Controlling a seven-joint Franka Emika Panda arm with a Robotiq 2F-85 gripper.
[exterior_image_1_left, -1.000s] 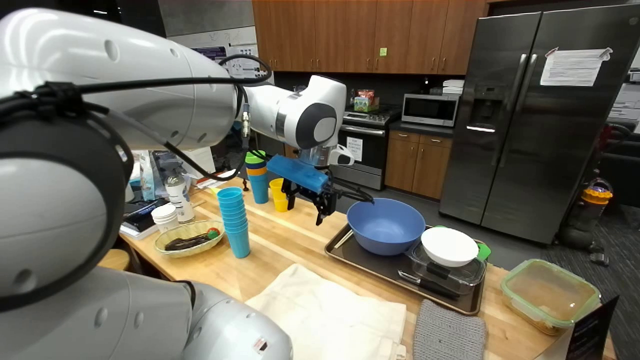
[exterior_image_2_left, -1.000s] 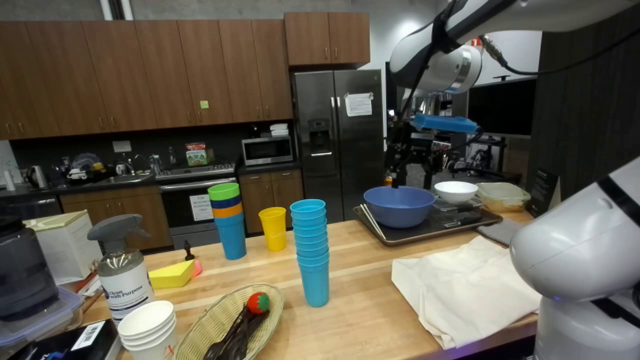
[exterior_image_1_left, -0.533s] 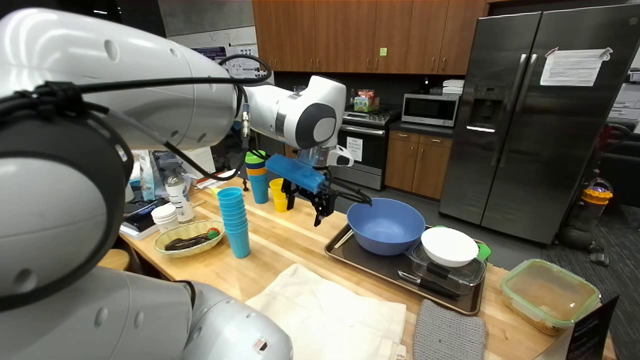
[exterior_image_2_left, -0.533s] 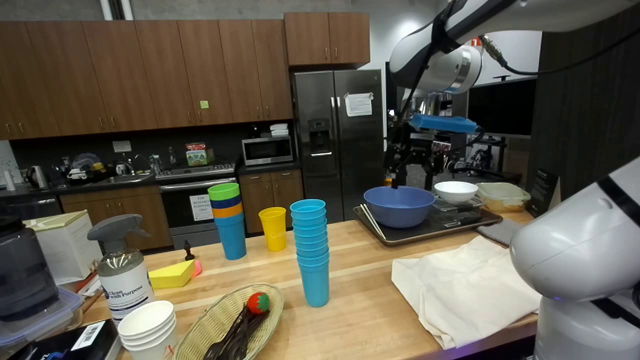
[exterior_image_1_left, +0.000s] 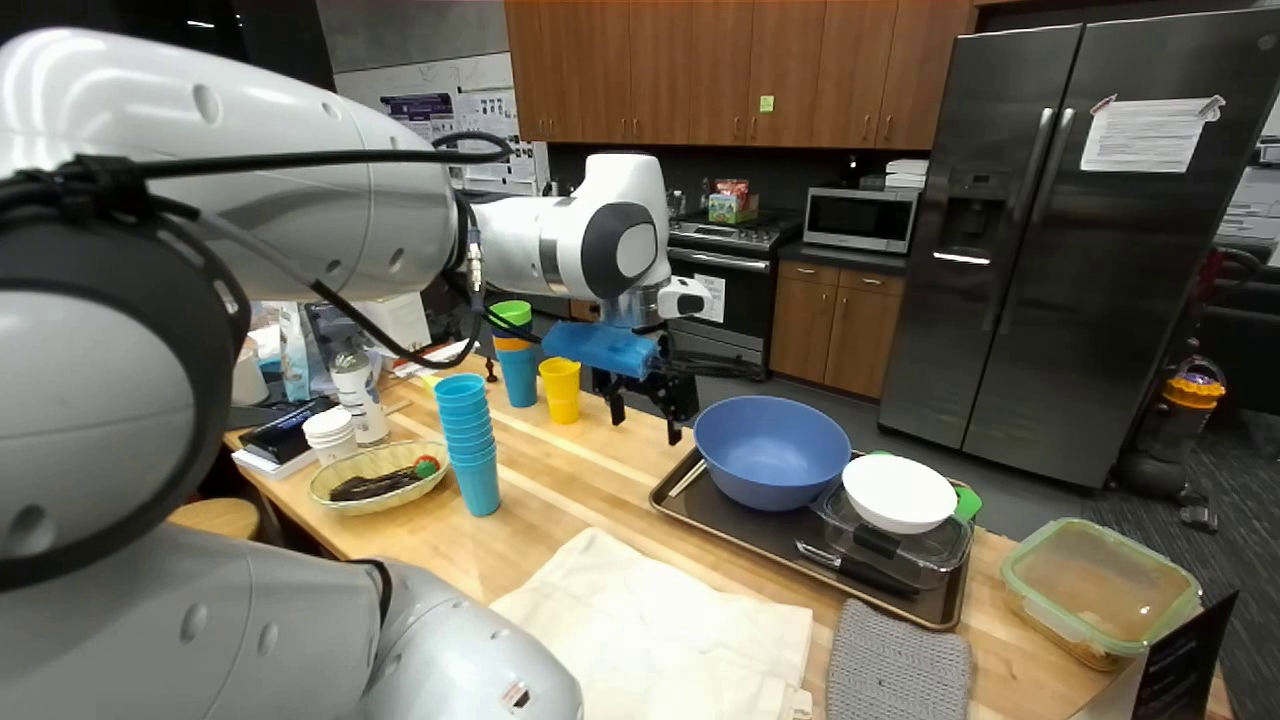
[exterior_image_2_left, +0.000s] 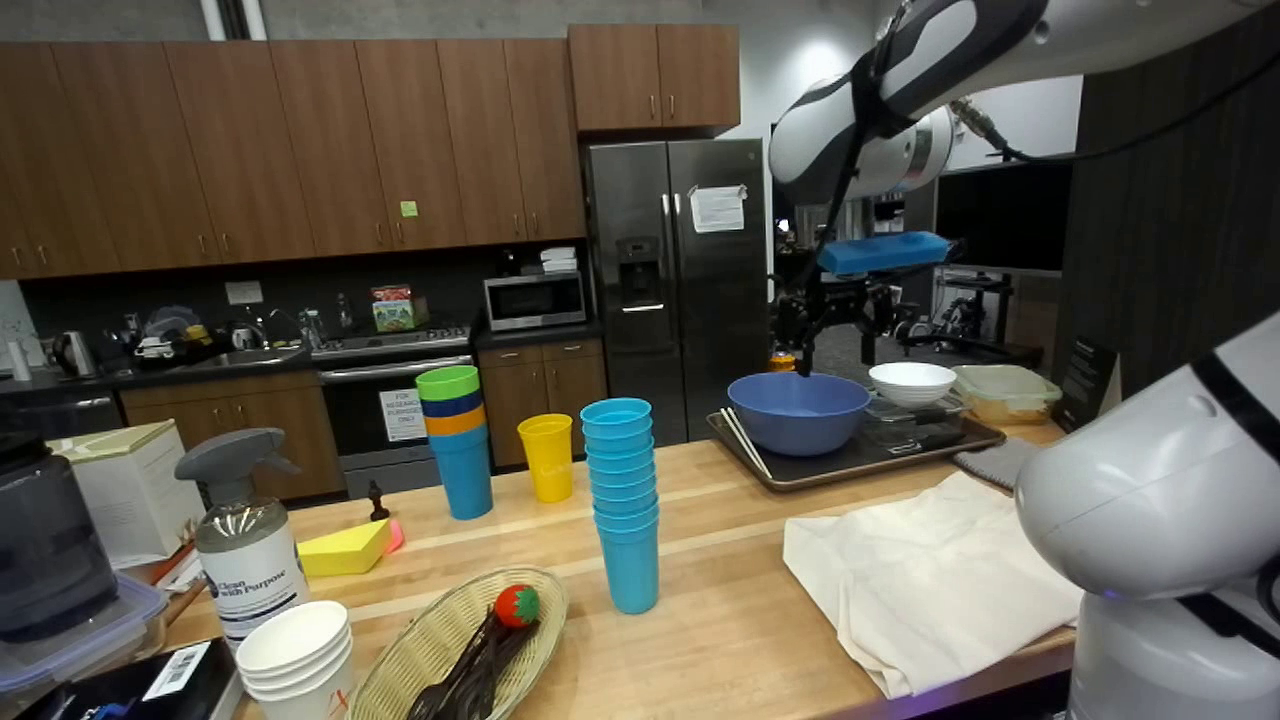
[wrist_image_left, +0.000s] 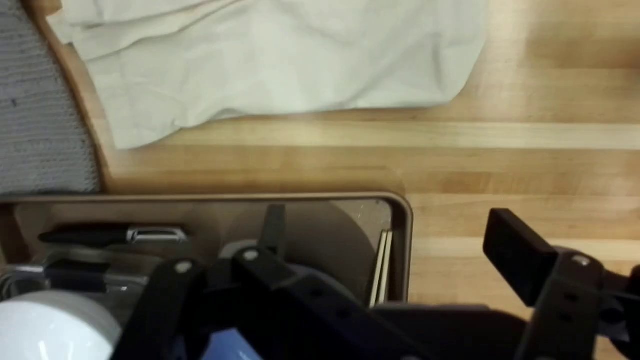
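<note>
My black gripper (wrist_image_left: 397, 237), with a blue cover above it, stands open with nothing between its fingers. It hangs in the air near the left end of the brown tray (exterior_image_1_left: 725, 535), closest to the blue bowl (exterior_image_1_left: 772, 455). In the wrist view one finger (wrist_image_left: 522, 255) is over bare wood, the other over the tray. Two pale chopsticks (wrist_image_left: 382, 267) lie along the tray's short side, partly hidden below by the gripper. The blue bowl (wrist_image_left: 230, 345) is mostly covered by the gripper there. A white bowl (exterior_image_1_left: 898, 492) rests on a clear container (exterior_image_1_left: 895, 550), beside a black-handled peeler (wrist_image_left: 112, 235).
A cream cloth (exterior_image_1_left: 660, 630) and a grey knitted mat (exterior_image_1_left: 897, 660) lie on the wooden table. Stacked blue cups (exterior_image_2_left: 628, 510), a yellow cup (exterior_image_2_left: 548, 458), a multicoloured cup stack (exterior_image_2_left: 460, 450) and a wicker basket (exterior_image_2_left: 545, 640) stand on it. A green-lidded container (exterior_image_1_left: 1100, 590) sits beyond the tray.
Over the last half second the gripper has shifted towards the blue bowl, rightward in the first exterior view, and turned slightly. It stays open. The objects on the table have not moved.
</note>
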